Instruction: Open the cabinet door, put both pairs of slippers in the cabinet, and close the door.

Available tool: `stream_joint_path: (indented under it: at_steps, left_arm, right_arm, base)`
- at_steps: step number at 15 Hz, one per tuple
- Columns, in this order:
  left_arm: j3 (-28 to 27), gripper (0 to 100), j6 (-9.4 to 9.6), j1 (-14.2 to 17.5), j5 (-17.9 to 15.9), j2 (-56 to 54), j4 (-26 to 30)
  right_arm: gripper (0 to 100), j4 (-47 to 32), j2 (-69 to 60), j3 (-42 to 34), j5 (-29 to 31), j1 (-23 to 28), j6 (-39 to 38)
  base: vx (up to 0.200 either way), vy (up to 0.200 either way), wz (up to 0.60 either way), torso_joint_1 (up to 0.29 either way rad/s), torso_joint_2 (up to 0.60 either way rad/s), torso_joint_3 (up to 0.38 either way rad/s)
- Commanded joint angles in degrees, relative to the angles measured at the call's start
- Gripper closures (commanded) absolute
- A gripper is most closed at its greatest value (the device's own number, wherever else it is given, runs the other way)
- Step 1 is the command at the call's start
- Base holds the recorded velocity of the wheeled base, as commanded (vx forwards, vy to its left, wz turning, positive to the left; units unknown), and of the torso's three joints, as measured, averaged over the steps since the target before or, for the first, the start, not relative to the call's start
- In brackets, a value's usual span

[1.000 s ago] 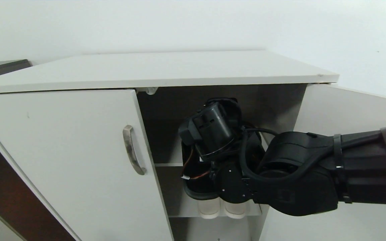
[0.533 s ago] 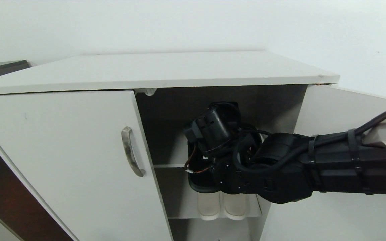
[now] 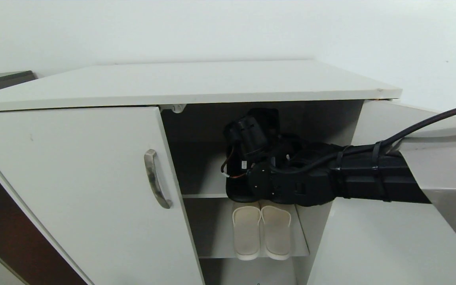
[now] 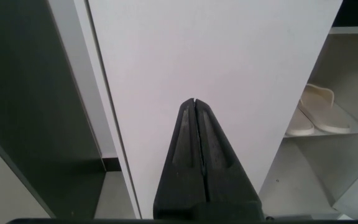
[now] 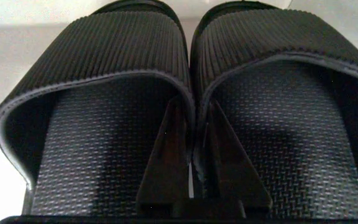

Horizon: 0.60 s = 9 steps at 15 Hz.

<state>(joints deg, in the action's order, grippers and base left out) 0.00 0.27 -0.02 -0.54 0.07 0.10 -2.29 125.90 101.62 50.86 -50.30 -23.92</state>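
White cabinet [image 3: 212, 81], R door [image 3: 370, 245] stands open. R gripper [image 5: 196, 112] is inside, clamped on the touching inner edges of both black slippers [image 5: 117, 62] so the pair moves as one, at the upper shelf [image 3: 204, 195]; contact w/ it unclear. The cream slippers [image 3: 261, 231] lie side by side on the lower shelf [image 3: 216, 241]. L gripper [image 4: 194, 112] closed, empty, facing the closed L door [image 4: 216, 50].

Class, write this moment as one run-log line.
right pincer: shut on black slippers | white slippers: lower shelf | left pincer: shut | door: open
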Motion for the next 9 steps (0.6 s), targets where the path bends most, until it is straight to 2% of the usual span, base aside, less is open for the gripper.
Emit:
stream_joint_path:
  at_steps: [1,8,9]
  left_arm:
    - [0.0,100,0.00,0.0,0.0,0.0,0.0]
    - [0.0,100,0.00,0.0,0.0,0.0,0.0]
    - [0.0,100,0.00,0.0,0.0,0.0,0.0]
  right_arm:
    - [100,0.0,3.0,2.6,0.0,0.8,0.7]
    - [100,-0.3,5.3,5.0,-0.7,1.3,1.2]
    - [0,-0.4,5.3,5.0,-0.7,1.3,1.3]
  base:
    - [0.000,0.000,0.00,0.000,0.00,0.000]
    - [0.000,0.000,0.00,0.000,0.00,0.000]
    - [0.000,0.000,0.00,0.000,0.00,0.000]
